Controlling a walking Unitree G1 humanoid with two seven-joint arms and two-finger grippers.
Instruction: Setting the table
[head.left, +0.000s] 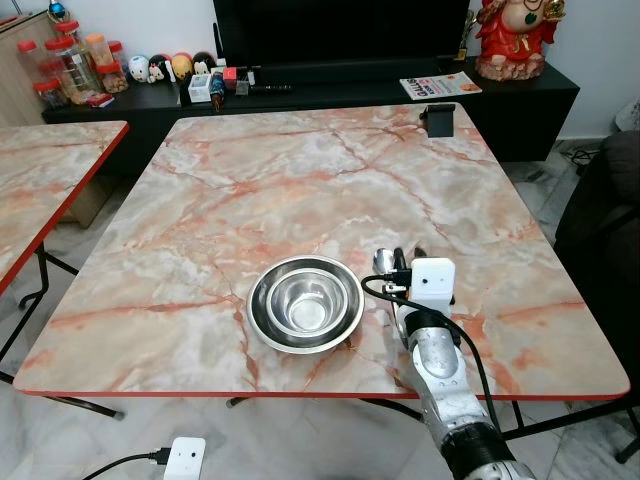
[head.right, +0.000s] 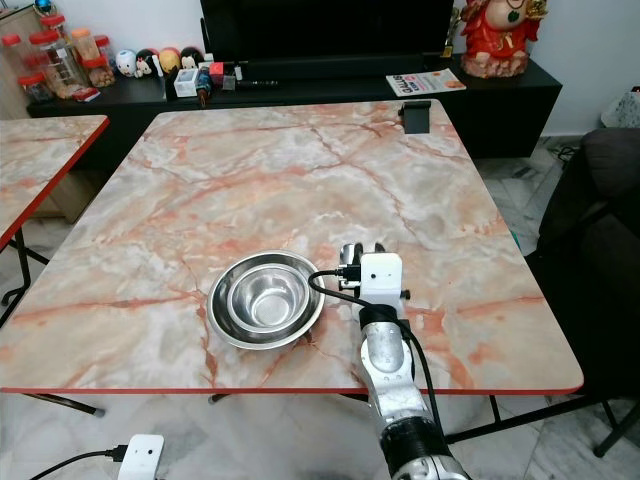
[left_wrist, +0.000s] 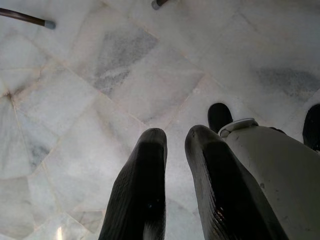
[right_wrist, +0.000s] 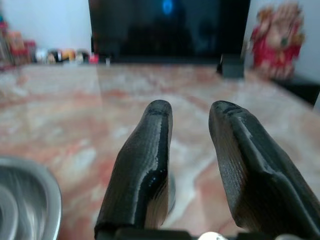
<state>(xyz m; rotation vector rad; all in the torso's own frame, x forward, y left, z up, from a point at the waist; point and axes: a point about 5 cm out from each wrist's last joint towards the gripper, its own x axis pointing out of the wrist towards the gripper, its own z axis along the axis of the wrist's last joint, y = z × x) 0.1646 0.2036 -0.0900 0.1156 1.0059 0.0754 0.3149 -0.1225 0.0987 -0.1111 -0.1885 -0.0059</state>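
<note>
The big marble table (head.left: 300, 170) has a red edge all around it. Near the front edge sit two steel bowls (head.left: 305, 303), one inside the other, so the small one rests in the big one.

The right arm reaches up over the front edge of the table. Its right gripper (head.left: 398, 262) is just to the right of the bowls, low over the tabletop. In the right wrist view the two black fingers (right_wrist: 142, 165) are spread a little, with a gap of table showing between them. They point away from the robot, toward the far side of the table.

Right at the fingers lies a spoon (head.left: 383, 263). Its round shiny end peeks out on the left side of the gripper, on the side toward the bowls. The rest of the spoon is hidden under the gripper, so I cannot tell for sure which way its handle runs; it looks like it lies along the same line as the fingers. I also cannot tell if the fingers touch the spoon or are just above it. From the way things lie, the spoon seems to be in its place beside the bowls.

The right arm is the close one for any next move here. The left gripper (left_wrist: 172, 150) hangs down by the robot's side, over the pale tiled floor (left_wrist: 100, 90), far from the table, with its fingers a little apart and nothing between them.
</note>
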